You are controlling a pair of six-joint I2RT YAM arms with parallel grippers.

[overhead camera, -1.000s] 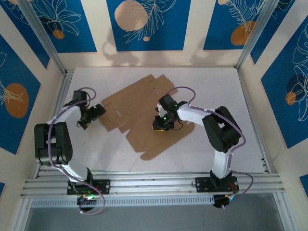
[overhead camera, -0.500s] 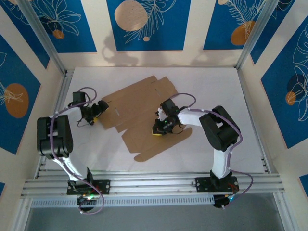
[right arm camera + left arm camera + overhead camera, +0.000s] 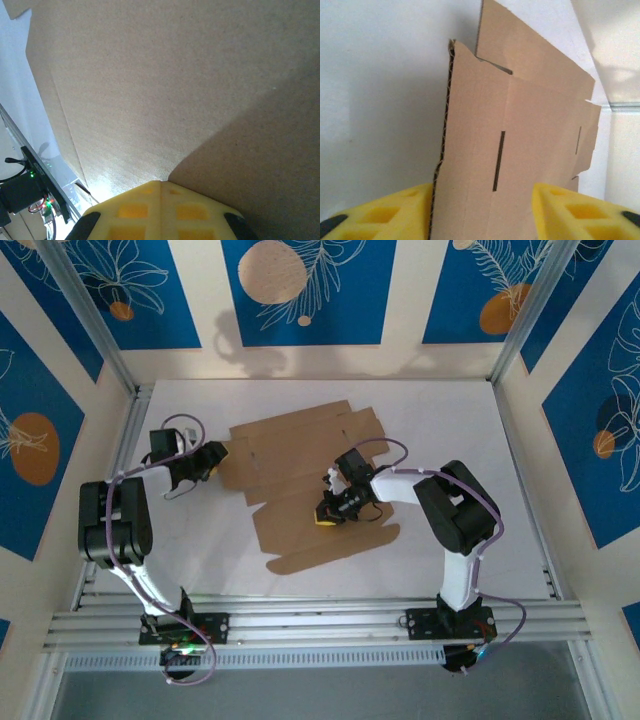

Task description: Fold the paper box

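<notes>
right gripper (image 3: 161, 186) jaws being pressed together, tips being pushed down onto the paper box (image 3: 290, 455), left gripper (image 3: 482, 200) jaws being held spread either side of the box's left flap, box being rested unfolded, flat on the table (image 3: 450, 440)

One paper box (image 3: 292, 462) and two hands (image 3: 218, 460) (image 3: 326, 516).

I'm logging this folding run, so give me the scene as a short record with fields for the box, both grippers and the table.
box: flat brown cardboard sheet, unfolded, lying on the table
table: white
left gripper: at the sheet's left edge, jaws apart, with cardboard seen between its yellow fingers; whether it grips cannot be told
right gripper: shut, tip down on the sheet's middle
fold progress: no flap raised yet
</notes>
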